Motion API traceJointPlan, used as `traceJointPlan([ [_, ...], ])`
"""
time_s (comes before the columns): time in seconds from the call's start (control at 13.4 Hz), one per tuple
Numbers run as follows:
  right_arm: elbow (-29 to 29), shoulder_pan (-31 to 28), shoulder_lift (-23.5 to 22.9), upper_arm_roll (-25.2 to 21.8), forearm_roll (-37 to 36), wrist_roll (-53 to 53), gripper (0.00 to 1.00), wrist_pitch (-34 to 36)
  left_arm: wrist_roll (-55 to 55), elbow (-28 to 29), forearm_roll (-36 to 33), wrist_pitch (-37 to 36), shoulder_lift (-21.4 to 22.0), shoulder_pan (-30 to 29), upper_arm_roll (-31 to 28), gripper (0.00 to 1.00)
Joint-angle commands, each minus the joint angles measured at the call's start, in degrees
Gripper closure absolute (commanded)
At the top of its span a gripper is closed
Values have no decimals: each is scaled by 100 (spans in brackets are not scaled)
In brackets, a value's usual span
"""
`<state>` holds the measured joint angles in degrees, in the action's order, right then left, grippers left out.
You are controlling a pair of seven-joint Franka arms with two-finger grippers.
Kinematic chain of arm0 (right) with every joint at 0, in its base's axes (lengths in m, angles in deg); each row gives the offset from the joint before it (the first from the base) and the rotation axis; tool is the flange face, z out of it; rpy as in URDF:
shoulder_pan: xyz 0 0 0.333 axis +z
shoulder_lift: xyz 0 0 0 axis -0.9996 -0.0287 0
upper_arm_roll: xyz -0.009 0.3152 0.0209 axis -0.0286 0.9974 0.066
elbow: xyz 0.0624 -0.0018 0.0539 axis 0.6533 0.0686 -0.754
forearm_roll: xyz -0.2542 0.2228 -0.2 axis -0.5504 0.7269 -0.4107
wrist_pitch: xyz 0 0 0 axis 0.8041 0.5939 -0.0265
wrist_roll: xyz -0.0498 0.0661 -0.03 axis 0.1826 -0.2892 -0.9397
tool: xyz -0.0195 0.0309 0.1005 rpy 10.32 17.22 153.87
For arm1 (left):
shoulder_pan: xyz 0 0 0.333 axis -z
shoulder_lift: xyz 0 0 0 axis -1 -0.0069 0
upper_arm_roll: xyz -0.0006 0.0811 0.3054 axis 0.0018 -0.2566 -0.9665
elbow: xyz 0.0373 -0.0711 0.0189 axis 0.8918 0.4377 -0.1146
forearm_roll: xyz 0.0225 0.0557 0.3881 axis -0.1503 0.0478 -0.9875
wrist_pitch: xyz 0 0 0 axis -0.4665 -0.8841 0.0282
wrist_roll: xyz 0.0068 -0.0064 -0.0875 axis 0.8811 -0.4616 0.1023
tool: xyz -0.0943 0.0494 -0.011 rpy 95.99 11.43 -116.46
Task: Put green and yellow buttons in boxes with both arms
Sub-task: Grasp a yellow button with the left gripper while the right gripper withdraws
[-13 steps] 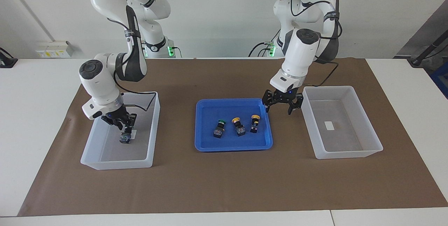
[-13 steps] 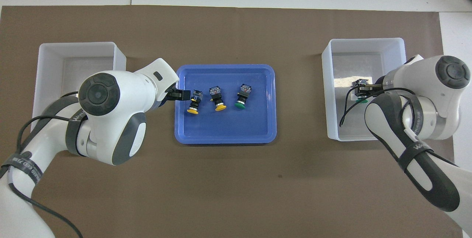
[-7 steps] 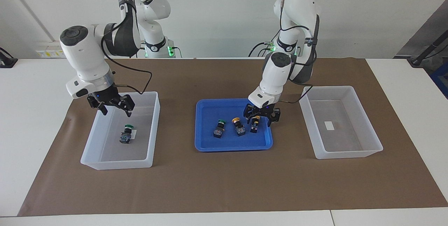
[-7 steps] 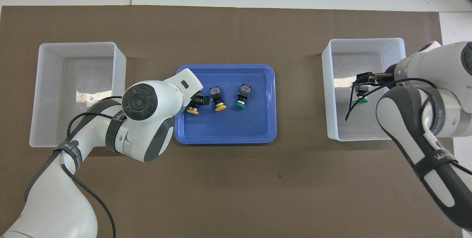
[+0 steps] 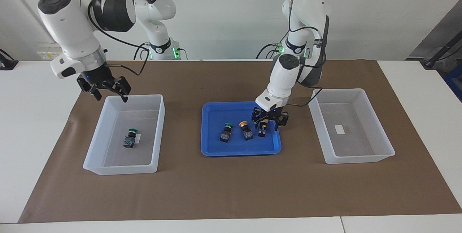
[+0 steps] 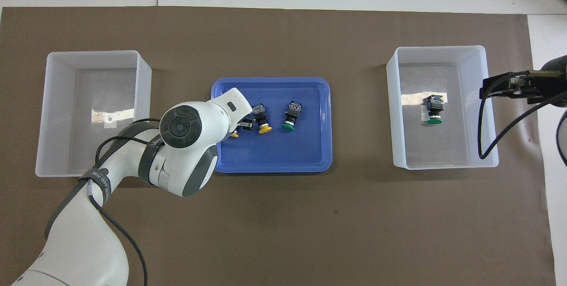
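My left gripper (image 5: pixel 270 121) is closing on a yellow button (image 5: pixel 263 127) in the tray (image 5: pixel 213 146); right gripper (image 5: pixel 105 88), spread, hangs over the box (image 5: pixel 158 132) edge.

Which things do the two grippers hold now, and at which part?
The left gripper is still closing on a yellow button in the tray, near its cap. The right gripper holds nothing.

Right claw (image 5: pixel 107 89) lifted off box (image 5: pixel 108 168); left claw (image 5: pixel 269 120) closing on yellow button (image 5: pixel 263 127).
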<state>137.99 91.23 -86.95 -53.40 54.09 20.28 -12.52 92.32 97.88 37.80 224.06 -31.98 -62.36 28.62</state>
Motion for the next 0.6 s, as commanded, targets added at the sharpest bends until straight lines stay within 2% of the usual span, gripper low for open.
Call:
traceJointPlan([
  [0.0, -343, -24, -32, 202, -76, -102, 0, 469, 57, 71, 41, 47, 41, 114, -87, 100],
  [0.22, -133, 46, 38, 256, 12, -128, 0, 233, 153, 9, 41, -93, 216, 62, -96, 100],
  [0.37, -115, 187, 3, 265, 12, -277, 0, 197, 153, 0, 41, -462, 567, -43, -148, 100],
  [0.52, -115, 414, -137, 265, 12, -479, 0, -22, 136, -166, 41, -603, 761, -437, -148, 100],
])
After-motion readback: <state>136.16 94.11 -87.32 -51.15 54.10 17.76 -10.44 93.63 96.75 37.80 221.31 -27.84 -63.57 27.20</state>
